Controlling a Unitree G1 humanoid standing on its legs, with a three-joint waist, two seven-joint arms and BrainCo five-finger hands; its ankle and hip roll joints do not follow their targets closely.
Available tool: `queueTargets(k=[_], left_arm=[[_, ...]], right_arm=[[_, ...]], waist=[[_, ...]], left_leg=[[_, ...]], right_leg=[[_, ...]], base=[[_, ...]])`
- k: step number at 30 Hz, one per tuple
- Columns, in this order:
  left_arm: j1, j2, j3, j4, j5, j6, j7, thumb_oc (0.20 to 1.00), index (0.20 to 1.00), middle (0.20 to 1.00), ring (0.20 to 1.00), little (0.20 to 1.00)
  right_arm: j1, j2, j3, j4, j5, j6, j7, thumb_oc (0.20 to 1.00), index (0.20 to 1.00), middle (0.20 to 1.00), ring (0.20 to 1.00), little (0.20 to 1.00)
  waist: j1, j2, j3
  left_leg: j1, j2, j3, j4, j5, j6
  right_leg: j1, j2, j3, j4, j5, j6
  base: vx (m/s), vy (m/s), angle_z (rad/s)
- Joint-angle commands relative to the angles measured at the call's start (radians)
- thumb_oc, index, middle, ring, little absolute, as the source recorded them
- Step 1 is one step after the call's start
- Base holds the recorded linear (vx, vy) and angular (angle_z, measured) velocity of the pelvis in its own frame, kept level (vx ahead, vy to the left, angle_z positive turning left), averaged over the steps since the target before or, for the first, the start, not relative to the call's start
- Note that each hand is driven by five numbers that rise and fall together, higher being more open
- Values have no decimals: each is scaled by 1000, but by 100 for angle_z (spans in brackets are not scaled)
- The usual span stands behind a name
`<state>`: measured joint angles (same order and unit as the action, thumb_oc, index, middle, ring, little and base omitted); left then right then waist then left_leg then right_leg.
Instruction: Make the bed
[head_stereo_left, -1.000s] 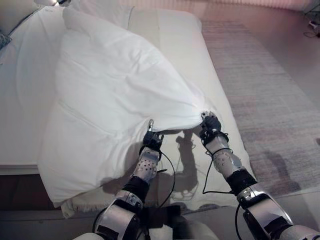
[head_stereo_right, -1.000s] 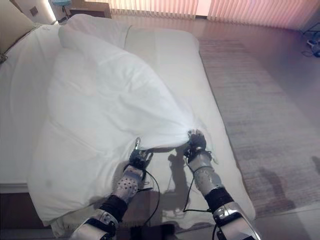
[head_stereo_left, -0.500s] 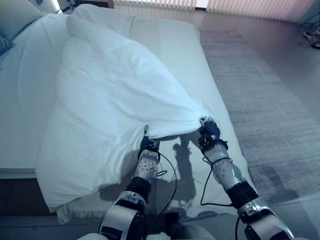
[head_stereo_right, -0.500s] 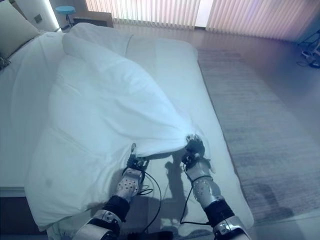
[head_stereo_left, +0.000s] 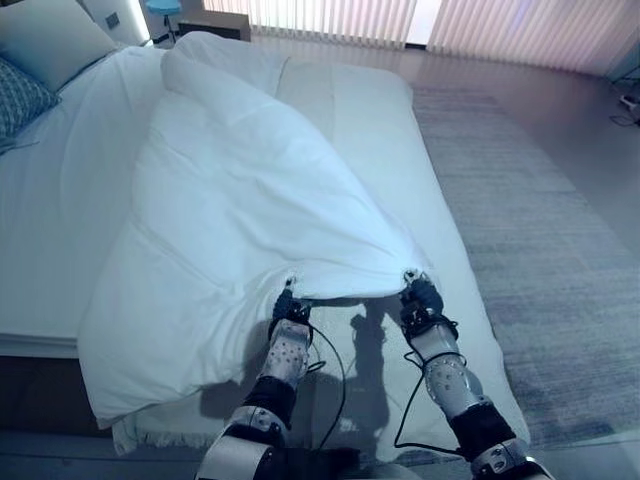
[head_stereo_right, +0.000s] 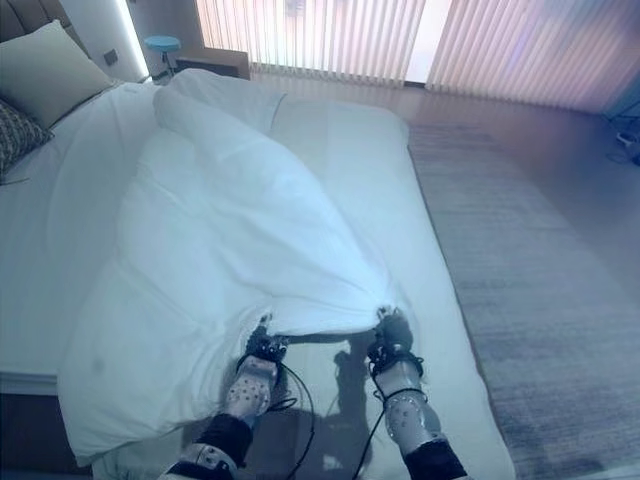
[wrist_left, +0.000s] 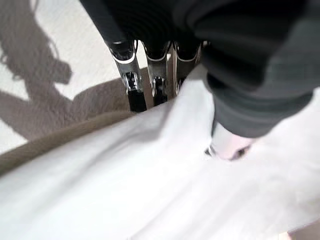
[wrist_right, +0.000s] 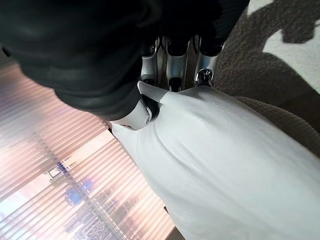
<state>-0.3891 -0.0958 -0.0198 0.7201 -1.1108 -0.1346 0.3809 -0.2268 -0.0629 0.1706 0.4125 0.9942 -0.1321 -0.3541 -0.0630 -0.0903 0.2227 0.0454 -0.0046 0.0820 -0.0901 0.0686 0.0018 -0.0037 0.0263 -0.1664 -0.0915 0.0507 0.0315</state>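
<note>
A white duvet (head_stereo_left: 230, 210) lies bunched along the middle of the bed (head_stereo_left: 370, 120), one edge lifted off the mattress near the foot. My left hand (head_stereo_left: 288, 305) is closing on that lifted edge, thumb and fingers (wrist_left: 132, 92) either side of the cloth (wrist_left: 150, 165). A little to the right, my right hand (head_stereo_left: 423, 298) is shut on the same edge; its fingers (wrist_right: 170, 70) and thumb clamp the white fabric (wrist_right: 225, 150). Between the two hands the duvet hangs a short way above the sheet, casting a shadow.
Two pillows (head_stereo_left: 40, 50) rest at the head of the bed, far left. The duvet's near left part spills over the bed's side (head_stereo_left: 130, 380). A grey rug (head_stereo_left: 540, 230) covers the floor on the right. Vertical blinds (head_stereo_right: 400, 45) and a small blue stool (head_stereo_right: 160, 45) stand beyond the bed.
The camera has tilted up, so more of the room's far end shows. The right hand keeps hold of the duvet edge and the left, open before, is now closing on it; both have moved slightly back toward me.
</note>
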Motion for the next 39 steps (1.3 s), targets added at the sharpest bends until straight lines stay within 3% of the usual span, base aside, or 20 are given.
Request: queueTargets(k=[1, 9, 12, 14, 15, 18, 19, 20, 21, 23, 24, 27, 28, 30, 31, 32, 33, 35, 37, 39], left_arm=[[51, 246, 92, -26, 72, -99, -51, 200, 200, 200, 200, 200], [112, 226, 61, -164, 80, -112, -97, 200, 200, 200, 200, 200], [128, 231, 57, -250, 86, -144, -105, 200, 200, 200, 200, 200], [157, 237, 84, -299, 70, -180, -105, 200, 200, 200, 200, 200], [165, 240, 91, -312, 66, -187, -102, 200, 200, 200, 200, 200], [169, 247, 95, -334, 65, -198, -99, 200, 200, 200, 200, 200], [162, 261, 89, -356, 76, -203, -96, 200, 200, 200, 200, 200], [162, 261, 89, -357, 77, -203, -96, 200, 200, 200, 200, 200], [142, 264, 67, -357, 67, -212, -109, 200, 200, 200, 200, 200], [145, 270, 48, -381, 88, -203, -114, 200, 200, 200, 200, 200], [137, 285, 33, -384, 123, -212, -100, 200, 200, 200, 200, 200], [126, 300, 27, -386, 165, -210, -81, 200, 200, 200, 200, 200], [132, 301, 27, -403, 168, -203, -94, 200, 200, 200, 200, 200], [139, 305, 24, -417, 178, -196, -98, 200, 200, 200, 200, 200], [161, 309, 27, -450, 197, -179, -95, 200, 200, 200, 200, 200], [161, 309, 27, -450, 197, -179, -94, 200, 200, 200, 200, 200], [162, 310, 16, -452, 227, -165, -86, 200, 200, 200, 200, 200], [166, 309, 12, -455, 239, -155, -86, 200, 200, 200, 200, 200], [167, 293, 0, -448, 246, -143, -91, 200, 200, 200, 200, 200], [176, 281, 5, -443, 243, -149, -87, 200, 200, 200, 200, 200]], right_arm=[[124, -153, -248, 39, -17, -121, 9, 200, 200, 200, 200, 200], [128, -121, -269, 132, 19, -110, 34, 200, 200, 200, 200, 200], [121, -111, -265, 141, 31, -107, 42, 200, 200, 200, 200, 200], [112, -100, -252, 163, 57, -96, 55, 200, 200, 200, 200, 200], [111, -98, -245, 172, 66, -93, 59, 200, 200, 200, 200, 200], [108, -97, -228, 176, 77, -83, 63, 200, 200, 200, 200, 200], [108, -89, -206, 154, 83, -76, 68, 200, 200, 200, 200, 200], [108, -89, -206, 154, 83, -76, 68, 200, 200, 200, 200, 200], [126, -85, -202, 118, 73, -60, 78, 200, 200, 200, 200, 200], [129, -94, -190, 116, 58, -46, 70, 200, 200, 200, 200, 200], [115, -73, -172, 114, 37, -57, 61, 200, 200, 200, 200, 200], [74, -52, -145, 150, 34, -66, 61, 200, 200, 200, 200, 200], [55, -43, -126, 179, 33, -62, 73, 200, 200, 200, 200, 200], [52, -33, -116, 188, 37, -60, 79, 200, 200, 200, 200, 200], [57, -21, -93, 191, 37, -55, 89, 200, 200, 200, 200, 200], [57, -21, -93, 191, 37, -55, 88, 200, 200, 200, 200, 200], [57, -11, -73, 193, 49, -60, 97, 200, 200, 200, 200, 200], [62, -13, -66, 188, 54, -64, 95, 200, 200, 200, 200, 200], [51, -23, -56, 181, 64, -91, 76, 200, 200, 200, 200, 200], [43, -33, -61, 183, 58, -87, 62, 200, 200, 200, 200, 200]], waist=[[11, 21, -144], [43, 60, -119], [48, 56, -102], [51, 57, -115], [54, 64, -122], [60, 80, -129], [69, 83, -126], [70, 83, -126], [57, 65, -128], [55, 53, -124], [65, 45, -88], [89, 67, -71], [102, 76, -79], [114, 73, -86], [125, 66, -103], [125, 67, -104], [130, 42, -117], [136, 32, -126], [146, 29, -137], [146, 46, -139]], left_leg=[[32, 14, 22, 3, -77, -61], [-2, -8, -103, 3, -36, -64], [8, 64, -127, 51, -68, -76], [11, 198, -135, 74, -29, -83], [10, 232, -145, 80, -4, -97], [5, 276, -178, 108, 16, -131], [4, 271, -209, 155, -49, -152], [3, 270, -209, 157, -50, -152], [-3, 203, -179, 188, -179, -139], [-17, 164, -153, 215, -203, -119], [-30, 118, -82, 247, -224, -101], [-50, 93, -54, 218, -184, -76], [-51, 64, -52, 144, -128, -49], [-50, 50, -46, 112, -105, -40], [-44, 16, -36, 62, -73, -28], [-44, 16, -36, 62, -73, -28], [-54, -40, -32, 28, -21, -22], [-65, -59, -30, 14, -1, -26], [-137, -101, -36, 3, 64, -39], [-163, -110, -24, 3, 75, -49]], right_leg=[[45, -55, -6, 32, -19, 72], [41, -97, -100, 74, -32, 67], [15, -152, -129, 122, -34, 74], [-9, -221, -110, 148, -35, 104], [-15, -235, -99, 159, -36, 113], [-22, -281, -75, 182, -24, 136], [-48, -330, -41, 200, 19, 162], [-49, -330, -40, 200, 19, 163], [-45, -423, -5, 154, 213, 212], [-57, -451, -5, 144, 241, 201], [-112, -481, -44, 112, 363, 201], [-136, -453, -116, 188, 238, 172], [-116, -362, -115, 325, 121, 141], [-98, -323, -142, 362, 68, 128], [-52, -209, -150, 404, -48, 99], [-52, -209, -151, 404, -48, 99], [-12, -55, -82, 401, -128, 84], [16, -7, -49, 356, -145, 69], [79, 40, 36, 160, -171, -1], [104, 46, 37, 92, -142, -4]], base=[[14, -2, 12], [-76, 63, 42], [-89, 199, 70], [-11, 521, 38], [60, 633, 10], [20, 513, -8], [-28, 406, -18], [-41, 997, -27], [-53, 755, -32], [-155, 711, -14], [-330, 719, 0], [-301, 631, -96], [-354, 809, -73], [-198, 453, 5], [-125, 246, -9], [-260, 456, -14], [-143, 207, -3], [-178, 194, -1], [-294, 223, 0], [-228, 224, 13]])
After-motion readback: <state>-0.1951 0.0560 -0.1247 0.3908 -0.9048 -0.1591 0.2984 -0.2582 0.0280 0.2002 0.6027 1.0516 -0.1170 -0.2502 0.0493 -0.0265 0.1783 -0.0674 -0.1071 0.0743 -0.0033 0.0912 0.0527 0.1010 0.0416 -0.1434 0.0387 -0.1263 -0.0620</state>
